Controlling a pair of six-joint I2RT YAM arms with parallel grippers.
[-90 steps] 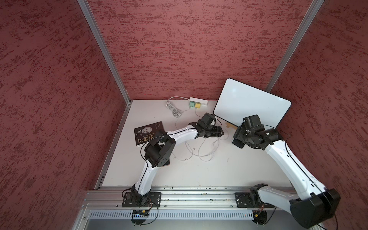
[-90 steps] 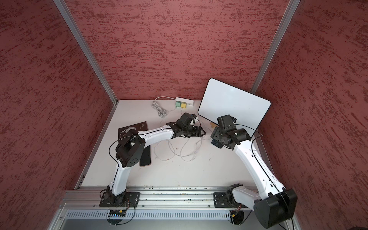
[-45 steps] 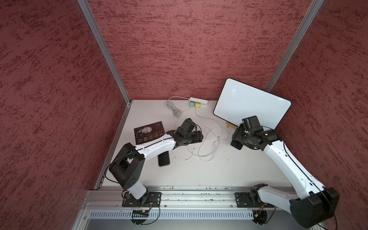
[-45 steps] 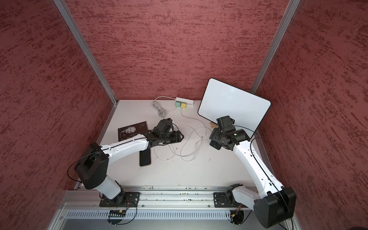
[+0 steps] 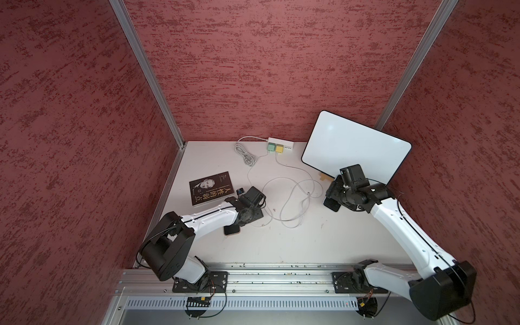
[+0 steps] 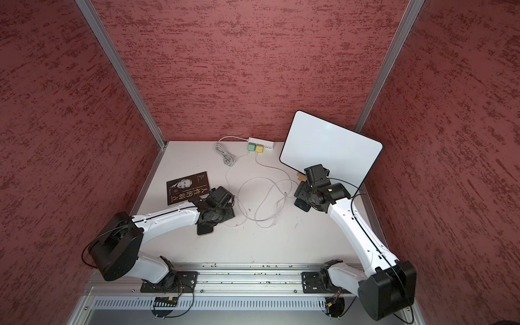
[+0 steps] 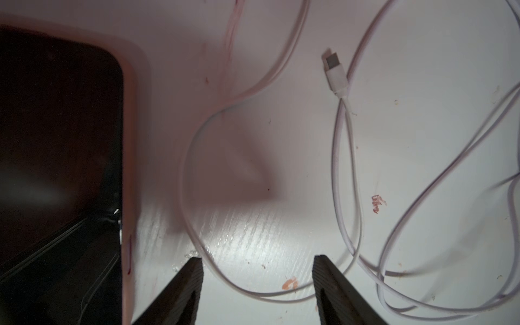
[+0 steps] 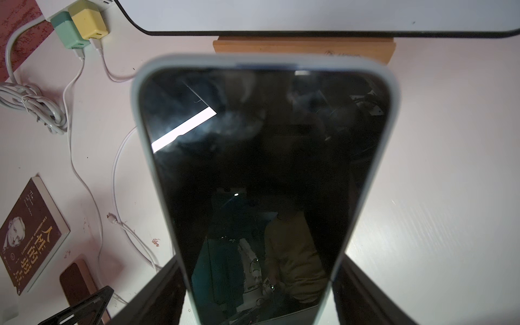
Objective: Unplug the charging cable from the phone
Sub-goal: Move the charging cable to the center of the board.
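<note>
Jaws of the right pincer [image 8: 260, 261] are clamped on the two long sides of the phone [image 8: 264, 168], held over the bench [image 8: 422, 197] with its dark screen, in a pale grey case, facing the wrist camera. The left pincer [image 7: 257, 261] hangs low over the bench with its jaws well apart and nothing gripped; a loop of white cable [image 7: 185, 183] lies flat on the surface below the gap. Just beside that pincer lies a second phone [image 7: 56, 140], dark-screened in a pinkish case, flat on the bench and partly hidden under the left arm in both top views. A white plug [image 7: 334, 73] lies loose on the bench, touching neither phone, and the cable runs on from it in a slack loop under the left pincer. At the rear wall a green charger [image 5: 271, 147] and a yellow charger [image 5: 279, 148] sit side by side in a white strip [image 5: 287, 140]; that cable runs to the green one. A bundled cord [image 5: 244, 153] lies near the strip, a dark book [image 5: 211, 188] lies flat near the left pincer, and a white board [image 5: 354, 152] leans on a wooden stand [image 8: 304, 47] behind the right pincer
</note>
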